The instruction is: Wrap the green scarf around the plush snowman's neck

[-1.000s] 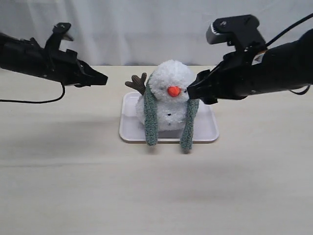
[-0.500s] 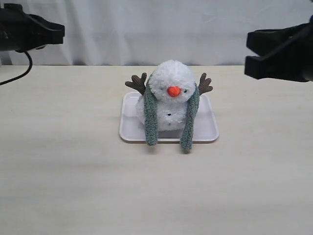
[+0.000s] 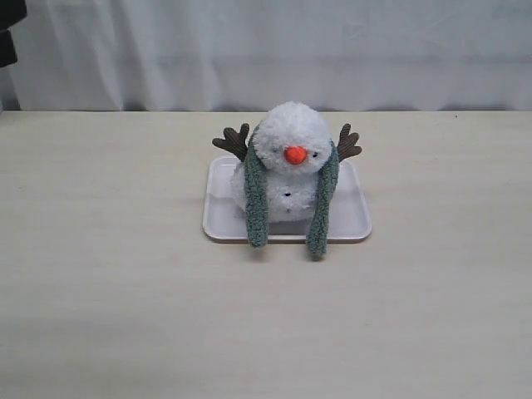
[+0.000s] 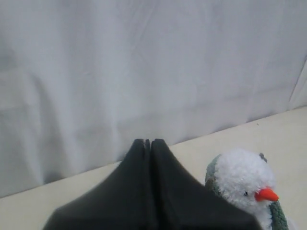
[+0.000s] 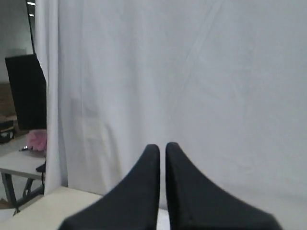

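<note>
Left gripper (image 4: 147,142): fingers pressed flat together, closed on nothing, raised in front of the white curtain (image 4: 120,72).
Right gripper (image 5: 162,146): fingers drawn almost together with only a thin slit between them, nothing held, also facing the curtain.
Hidden or cut off: in the exterior view only a dark sliver of the left arm (image 3: 8,33) shows at the upper corner. The right arm is out of that view. In the left wrist view the snowman's body is cut off by the picture's edge and by the gripper. The scarf's run behind the head cannot be seen. The neck (image 3: 289,173) is hard to make out under the fluff.
Change: half a second ago both grippers hung at the upper corners of the exterior view. They have since pulled up and away. Snowman and scarf have not shifted.
Snowman (image 3: 289,162): upright on the white tray (image 3: 220,220) at the middle of the pale table (image 3: 125,316), facing the camera, with orange nose and brown twig arms spread.
Scarf (image 3: 256,204): grey-green and fuzzy, draped behind the head. Both ends hang down the front, uncrossed, past the tray's near edge.
</note>
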`<state>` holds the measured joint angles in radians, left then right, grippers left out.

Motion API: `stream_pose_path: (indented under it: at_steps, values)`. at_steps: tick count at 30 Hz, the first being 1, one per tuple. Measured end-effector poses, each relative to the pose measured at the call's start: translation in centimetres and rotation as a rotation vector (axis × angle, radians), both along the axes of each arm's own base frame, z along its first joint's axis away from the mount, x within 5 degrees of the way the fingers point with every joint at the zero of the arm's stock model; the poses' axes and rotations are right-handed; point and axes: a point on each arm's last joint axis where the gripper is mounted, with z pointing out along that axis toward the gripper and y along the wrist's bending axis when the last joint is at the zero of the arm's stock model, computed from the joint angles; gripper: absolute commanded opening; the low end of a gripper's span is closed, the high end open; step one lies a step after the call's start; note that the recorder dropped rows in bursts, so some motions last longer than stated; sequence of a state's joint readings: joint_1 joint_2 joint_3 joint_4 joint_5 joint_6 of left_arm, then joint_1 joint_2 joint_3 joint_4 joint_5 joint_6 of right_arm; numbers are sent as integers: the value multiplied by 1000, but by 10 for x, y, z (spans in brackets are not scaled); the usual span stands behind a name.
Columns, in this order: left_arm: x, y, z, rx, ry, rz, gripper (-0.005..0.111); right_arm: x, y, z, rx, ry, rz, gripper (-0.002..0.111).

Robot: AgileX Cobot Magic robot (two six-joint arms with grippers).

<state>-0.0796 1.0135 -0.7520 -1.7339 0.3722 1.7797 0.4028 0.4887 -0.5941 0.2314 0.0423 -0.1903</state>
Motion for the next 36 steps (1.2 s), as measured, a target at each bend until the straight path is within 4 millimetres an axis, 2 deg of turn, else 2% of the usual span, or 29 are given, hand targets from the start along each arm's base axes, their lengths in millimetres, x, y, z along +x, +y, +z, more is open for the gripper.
stream_pose_path:
  at_steps: [3,4,9,13,19,36]
  values:
    - [-32,5,9,-13,-74,34,0,-20,-9,7,33,-79,0,4]
    - [-49,8,12,-22,-112,44,0,-30,-13,10,47,-113,1,4]
    - [-107,12,7,-55,-241,43,0,-50,-20,9,49,-131,17,4]
    - [-128,14,-6,-104,-259,41,0,-51,-19,5,60,-90,36,4]
    - [-137,10,-6,-121,-282,-13,0,-51,-18,5,69,-80,43,4]
    - [-138,9,-6,-121,-284,-33,0,-51,-18,5,69,-80,43,4]
